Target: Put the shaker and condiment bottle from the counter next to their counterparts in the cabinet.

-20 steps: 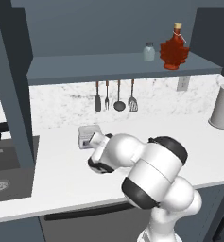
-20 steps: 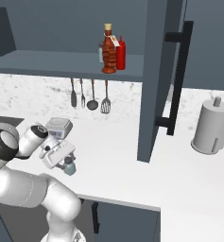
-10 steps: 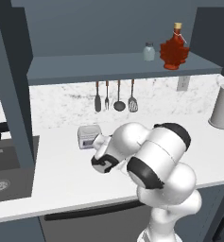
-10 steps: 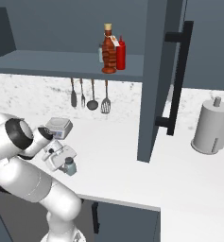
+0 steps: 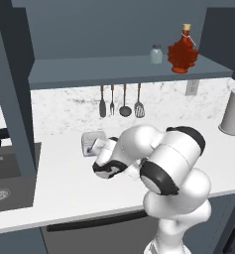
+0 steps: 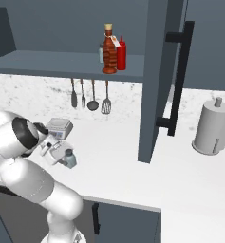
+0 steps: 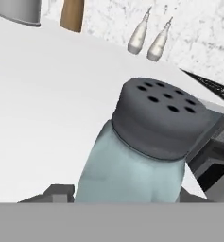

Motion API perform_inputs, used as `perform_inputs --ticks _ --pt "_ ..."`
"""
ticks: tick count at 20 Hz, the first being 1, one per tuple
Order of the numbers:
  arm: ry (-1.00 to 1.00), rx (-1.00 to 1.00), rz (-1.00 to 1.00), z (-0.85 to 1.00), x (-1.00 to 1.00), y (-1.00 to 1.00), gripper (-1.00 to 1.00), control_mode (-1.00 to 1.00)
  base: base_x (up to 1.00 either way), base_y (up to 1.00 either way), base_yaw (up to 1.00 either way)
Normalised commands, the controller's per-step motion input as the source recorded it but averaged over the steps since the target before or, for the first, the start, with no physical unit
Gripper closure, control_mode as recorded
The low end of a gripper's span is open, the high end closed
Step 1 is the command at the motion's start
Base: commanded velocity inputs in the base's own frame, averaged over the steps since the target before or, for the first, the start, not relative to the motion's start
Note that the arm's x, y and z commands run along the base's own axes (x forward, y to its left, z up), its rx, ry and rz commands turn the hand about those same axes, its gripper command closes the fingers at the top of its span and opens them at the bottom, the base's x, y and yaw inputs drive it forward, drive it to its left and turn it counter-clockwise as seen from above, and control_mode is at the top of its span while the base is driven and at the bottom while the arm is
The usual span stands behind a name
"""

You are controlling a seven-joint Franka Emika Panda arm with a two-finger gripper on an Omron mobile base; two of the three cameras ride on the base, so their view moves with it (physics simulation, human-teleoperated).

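My gripper (image 6: pixel 65 157) is shut on the shaker (image 6: pixel 69 158), a pale bluish jar with a grey perforated cap (image 7: pixel 163 116), held tilted just above the white counter (image 6: pixel 114 161). In the hand view the shaker (image 7: pixel 137 160) sits close up between the dark fingertips (image 7: pixel 54 191). In the left base view my own hand and arm hide the shaker. On the cabinet shelf (image 5: pixel 114 67) stand the second shaker (image 5: pixel 156 53) and the maple-leaf condiment bottle (image 5: pixel 182 50). The right base view shows that bottle (image 6: pixel 109 51) touching the red squeeze bottle (image 6: pixel 122 53).
A small grey box (image 5: pixel 91 143) sits on the counter just behind the gripper. Utensils (image 5: pixel 124 101) hang on the backsplash. A paper towel roll (image 6: pixel 211 128) stands far right. The open cabinet door (image 6: pixel 156 80) juts out over the counter. A sink (image 5: pixel 5 178) lies left.
My elbow has swung right and upward, and the gripper with the shaker has risen slightly off the counter. The things on the shelf have not moved.
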Motion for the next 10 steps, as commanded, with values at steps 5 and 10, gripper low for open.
perform_inputs --ticks 5,10 --pt "-0.02 0.0 0.39 0.84 0.0 0.0 1.0 -1.0 0.0 0.0 0.0" --pt "0.0 0.0 0.34 0.99 -0.07 0.0 1.0 -1.0 0.0 0.0 0.0"
